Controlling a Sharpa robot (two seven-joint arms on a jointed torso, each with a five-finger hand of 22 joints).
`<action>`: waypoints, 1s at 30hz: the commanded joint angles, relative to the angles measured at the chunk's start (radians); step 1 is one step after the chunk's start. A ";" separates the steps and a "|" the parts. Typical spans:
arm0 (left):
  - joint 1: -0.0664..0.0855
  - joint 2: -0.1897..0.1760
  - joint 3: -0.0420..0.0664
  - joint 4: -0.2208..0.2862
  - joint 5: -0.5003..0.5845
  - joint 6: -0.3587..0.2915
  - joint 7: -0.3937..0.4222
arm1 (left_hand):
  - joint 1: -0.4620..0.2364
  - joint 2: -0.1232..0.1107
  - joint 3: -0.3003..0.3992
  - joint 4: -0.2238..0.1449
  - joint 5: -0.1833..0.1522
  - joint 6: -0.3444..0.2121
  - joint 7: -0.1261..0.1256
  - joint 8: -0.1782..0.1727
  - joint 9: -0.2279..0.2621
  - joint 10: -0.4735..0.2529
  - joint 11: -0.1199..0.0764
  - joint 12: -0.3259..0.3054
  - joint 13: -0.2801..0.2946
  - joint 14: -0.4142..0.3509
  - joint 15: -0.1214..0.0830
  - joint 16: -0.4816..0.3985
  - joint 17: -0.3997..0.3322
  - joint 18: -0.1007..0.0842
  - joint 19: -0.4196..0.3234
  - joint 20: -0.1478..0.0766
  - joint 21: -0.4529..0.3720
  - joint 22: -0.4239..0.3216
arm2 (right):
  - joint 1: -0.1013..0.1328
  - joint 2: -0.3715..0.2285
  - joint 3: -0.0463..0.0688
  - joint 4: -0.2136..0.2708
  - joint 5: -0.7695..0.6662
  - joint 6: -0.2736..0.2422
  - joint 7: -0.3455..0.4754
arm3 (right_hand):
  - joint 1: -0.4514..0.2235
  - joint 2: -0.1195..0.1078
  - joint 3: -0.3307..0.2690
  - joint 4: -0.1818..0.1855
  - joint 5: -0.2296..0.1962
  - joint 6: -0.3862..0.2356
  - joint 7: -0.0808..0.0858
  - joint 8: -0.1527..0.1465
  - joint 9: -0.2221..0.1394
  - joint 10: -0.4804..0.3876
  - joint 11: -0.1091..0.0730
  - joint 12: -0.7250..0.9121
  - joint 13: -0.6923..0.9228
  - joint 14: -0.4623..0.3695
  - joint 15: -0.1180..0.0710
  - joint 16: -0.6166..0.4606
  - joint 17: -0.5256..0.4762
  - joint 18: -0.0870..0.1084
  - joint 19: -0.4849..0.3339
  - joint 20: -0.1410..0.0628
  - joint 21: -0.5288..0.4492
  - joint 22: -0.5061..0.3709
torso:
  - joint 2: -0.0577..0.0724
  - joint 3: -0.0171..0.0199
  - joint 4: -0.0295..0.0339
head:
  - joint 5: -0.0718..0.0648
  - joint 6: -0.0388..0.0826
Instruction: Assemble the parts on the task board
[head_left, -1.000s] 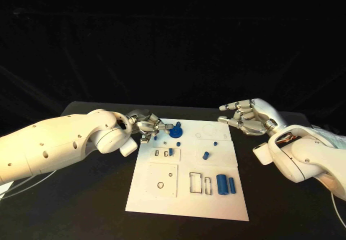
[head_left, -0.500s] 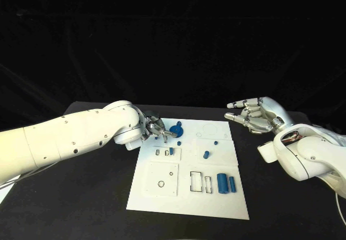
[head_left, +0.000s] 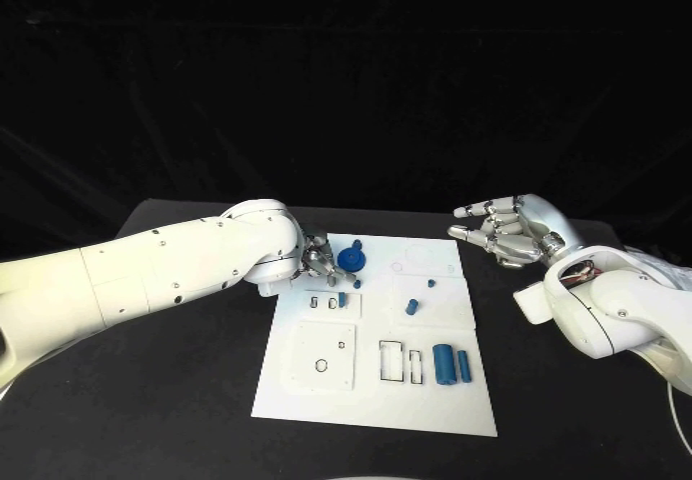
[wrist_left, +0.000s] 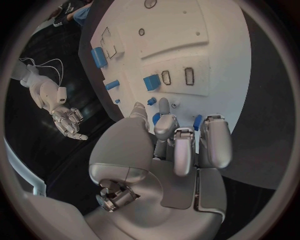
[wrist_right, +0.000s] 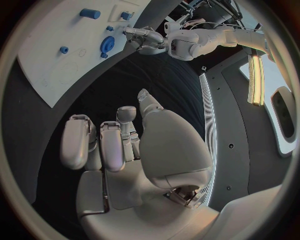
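Note:
The white task board (head_left: 325, 395) lies in the middle of the black table. A blue gear (head_left: 353, 263) lies flat near its far left corner. My left hand (head_left: 319, 262) is right at that gear. In the left wrist view its fingers (wrist_left: 174, 145) curl down over the gear (wrist_left: 155, 119), hiding most of it, so a grip cannot be made out. The right wrist view shows the gear (wrist_right: 107, 45) flat on the board beside the left hand (wrist_right: 145, 40). My right hand (head_left: 509, 231) hovers off the board's far right corner, fingers apart, holding nothing.
More blue parts are on the board: two cylinders (head_left: 453, 365) at the near right, a short piece (head_left: 411, 308) mid-board, a small peg (head_left: 431, 285), and a small block (head_left: 342, 301) by two slots. Black table surrounds the board.
My left arm has swung in over the board's far left corner and its fingers have moved from the gear's edge towards the small peg. My right hand stayed about where it was. The gear has not moved.

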 joint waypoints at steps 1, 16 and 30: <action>0.001 0.010 0.000 -0.001 -0.043 0.072 -0.017 | -0.009 -0.001 -0.007 0.000 -0.004 -0.007 -0.003 0.004 0.001 0.006 0.000 0.005 0.001 0.105 -0.004 0.003 0.263 -0.008 0.005 0.000 0.004 0.001 | 0.000 0.003 0.000 -0.001 -0.014 0.010 -0.021 | 0.004 0.002 -0.007 0.001 0.005 0.006 0.001 0.006 0.001 0.002 -0.001 -0.005 -0.001 0.043 -0.010 -0.005 0.000 0.010 0.001 -0.006 -0.006 -0.001 | 0.003 -0.0010 -0.0016 | 0.000 -0.002; 0.000 0.021 -0.001 0.004 -0.048 0.134 -0.021 | -0.006 0.001 -0.012 -0.001 -0.008 -0.008 -0.003 0.005 0.006 0.005 0.000 0.005 0.001 0.105 -0.004 0.003 0.263 -0.008 0.006 0.000 0.006 0.005 | 0.000 0.012 0.000 -0.008 -0.022 0.018 -0.029 | 0.010 0.008 -0.013 -0.002 0.022 0.010 0.000 0.006 0.002 0.000 -0.002 -0.008 -0.007 0.043 -0.011 -0.009 -0.002 0.010 0.001 -0.008 -0.010 -0.005 | 0.002 -0.0005 0.0004 | -0.004 -0.010; 0.000 0.028 0.000 0.005 -0.048 0.153 -0.020 | 0.010 0.011 -0.014 -0.003 -0.007 -0.009 -0.004 0.009 0.017 0.005 -0.001 0.007 0.004 0.105 -0.004 0.003 0.263 -0.008 0.005 0.000 0.006 0.006 | -0.001 0.019 0.000 -0.014 -0.033 0.022 -0.033 | 0.017 0.013 -0.020 -0.004 0.052 0.014 0.000 0.004 0.002 -0.001 -0.003 -0.011 -0.013 0.044 -0.012 -0.013 -0.004 0.011 0.001 -0.009 -0.013 -0.009 | 0.003 -0.0010 0.0047 | -0.009 -0.010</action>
